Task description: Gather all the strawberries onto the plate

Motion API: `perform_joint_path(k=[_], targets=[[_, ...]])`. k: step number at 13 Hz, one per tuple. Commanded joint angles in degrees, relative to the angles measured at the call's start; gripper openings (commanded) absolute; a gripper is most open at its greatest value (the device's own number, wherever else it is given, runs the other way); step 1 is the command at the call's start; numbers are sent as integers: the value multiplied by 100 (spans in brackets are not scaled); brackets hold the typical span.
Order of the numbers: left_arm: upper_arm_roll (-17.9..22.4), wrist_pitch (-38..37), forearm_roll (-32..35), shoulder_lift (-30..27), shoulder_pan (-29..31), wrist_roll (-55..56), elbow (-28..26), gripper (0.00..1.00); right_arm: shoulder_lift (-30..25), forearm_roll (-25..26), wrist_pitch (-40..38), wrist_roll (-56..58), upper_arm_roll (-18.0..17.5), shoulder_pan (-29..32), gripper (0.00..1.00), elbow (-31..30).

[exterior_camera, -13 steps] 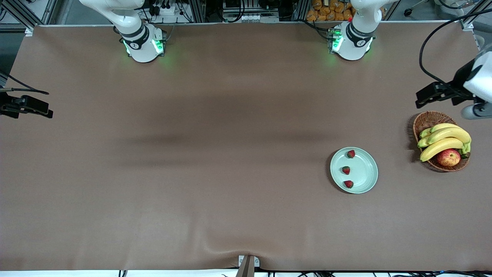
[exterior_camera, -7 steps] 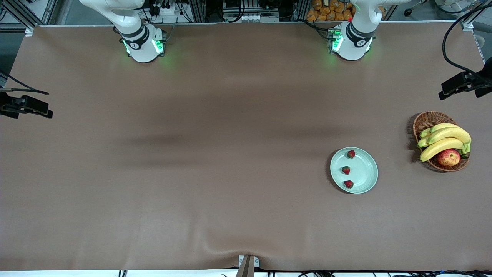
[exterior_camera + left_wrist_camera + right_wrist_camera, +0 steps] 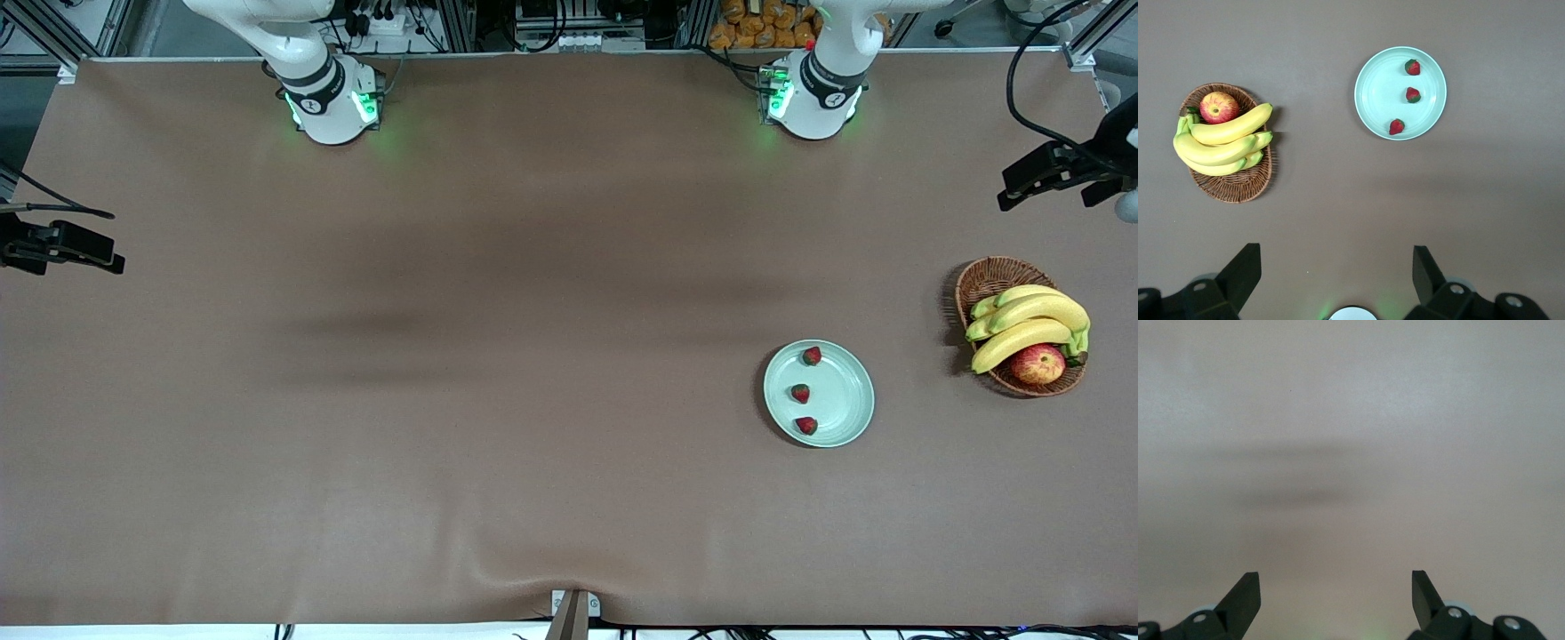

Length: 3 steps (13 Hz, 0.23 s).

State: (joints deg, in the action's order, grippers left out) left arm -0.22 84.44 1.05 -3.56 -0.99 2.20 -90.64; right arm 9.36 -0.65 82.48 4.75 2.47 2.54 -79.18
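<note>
Three strawberries (image 3: pixel 812 356) (image 3: pixel 801 393) (image 3: pixel 806 426) lie in a row inside the plate (image 3: pixel 855 394), across its middle. Plate sits on the table (image 3: pixel 444 356) toward the left arm's end, beside the wicker basket (image 3: pixel 987 277) of bananas (image 3: pixel 1022 324) and an apple (image 3: pixel 1037 364). No berry visible loose on the table.

Change over the last second: left end effector (image 3: pixel 1337 270) has pulled away from above the basket, now high at the table's edge, fingers spread, nothing held. Berries and plate have not moved.

Right end effector (image 3: pixel 1336 587) waits over bare table, fingers spread, empty.

Judgement: collection looks complete; the left arm's retreat reads as a return to rest.
</note>
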Motion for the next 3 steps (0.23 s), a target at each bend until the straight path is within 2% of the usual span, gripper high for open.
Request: perform_joint_path(k=[1, 3], targets=[[48, 90, -9, -119, -94, 35, -94, 100, -30, 21, 75, -44, -71, 89, 100, -10], [48, 90, -9, -128, -94, 26, -85, 100, -39, 12, 58, -44, -71, 89, 100, -10]])
